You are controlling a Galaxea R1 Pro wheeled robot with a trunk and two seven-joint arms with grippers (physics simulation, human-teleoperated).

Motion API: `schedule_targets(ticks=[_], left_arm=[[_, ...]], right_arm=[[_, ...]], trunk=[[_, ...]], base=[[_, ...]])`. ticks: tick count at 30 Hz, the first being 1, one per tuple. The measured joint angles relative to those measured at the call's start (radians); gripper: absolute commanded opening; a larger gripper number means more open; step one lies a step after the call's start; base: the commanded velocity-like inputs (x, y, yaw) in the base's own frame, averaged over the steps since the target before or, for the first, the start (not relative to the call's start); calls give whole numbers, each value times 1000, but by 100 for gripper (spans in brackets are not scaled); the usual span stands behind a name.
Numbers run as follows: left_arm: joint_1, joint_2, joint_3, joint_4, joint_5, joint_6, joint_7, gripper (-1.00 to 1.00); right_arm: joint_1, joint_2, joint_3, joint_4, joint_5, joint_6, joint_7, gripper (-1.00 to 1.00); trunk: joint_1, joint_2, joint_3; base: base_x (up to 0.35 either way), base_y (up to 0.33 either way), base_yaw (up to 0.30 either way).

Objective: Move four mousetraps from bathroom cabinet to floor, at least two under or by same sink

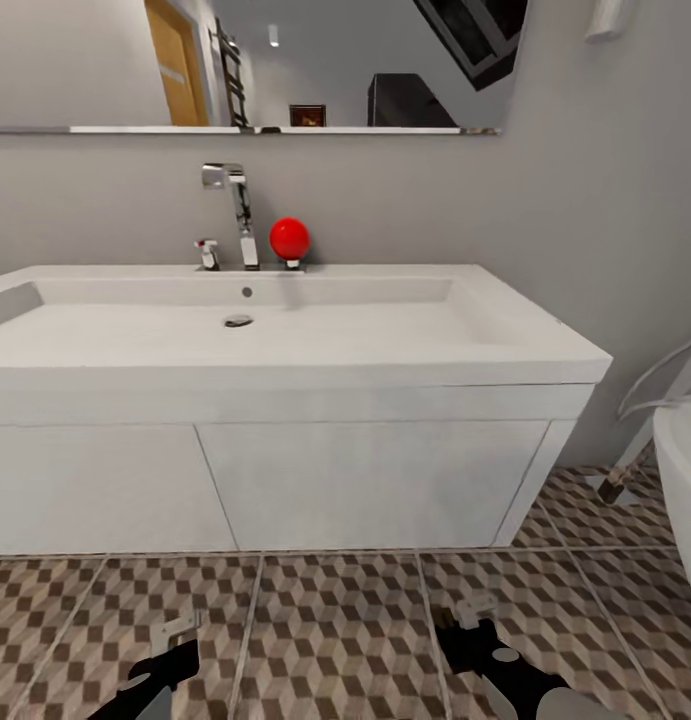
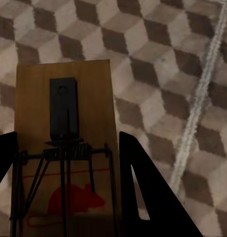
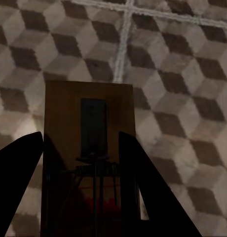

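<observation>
both our end effectors, left (image 2: 66, 187) and right (image 3: 81, 187), pinch mousetraps (image 2: 64, 143) (image 3: 89, 158) between their fingers above the bathroom floor (image 1: 335, 620).

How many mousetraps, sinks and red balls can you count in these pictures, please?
Mousetraps: 2, one in the left pincer, one in the right pincer
Sink: 1
Red ball: 1
Total: 4

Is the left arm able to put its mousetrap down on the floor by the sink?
Probably yes. The left pincer grips a mousetrap over bare floor tiles, with nothing seen between them. In the head view the sink stands just ahead.
</observation>
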Motion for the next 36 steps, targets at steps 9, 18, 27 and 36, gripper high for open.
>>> schedule_targets(ticks=[9, 18, 27, 36], left_arm=[[0, 0, 0, 0, 0, -1, 0, -100], [0, -1, 0, 0, 0, -1, 0, -100], [0, -2, 0, 0, 0, -2, 0, -100], [0, -2, 0, 0, 0, -1, 0, -100]], right_arm=[[0, 0, 0, 0, 0, 0, 0, -100], [0, 0, 0, 0, 0, 0, 0, -100], [0, 0, 0, 0, -1, 0, 0, -100], [0, 0, 0, 0, -1, -1, 0, -100]], trunk=[[4, -2, -35], [8, -4, -70], [12, -6, -104], [16, -8, -139]], base=[[191, 60, 0], [18, 6, 0], [0, 0, 0], [106, 0, 0]])
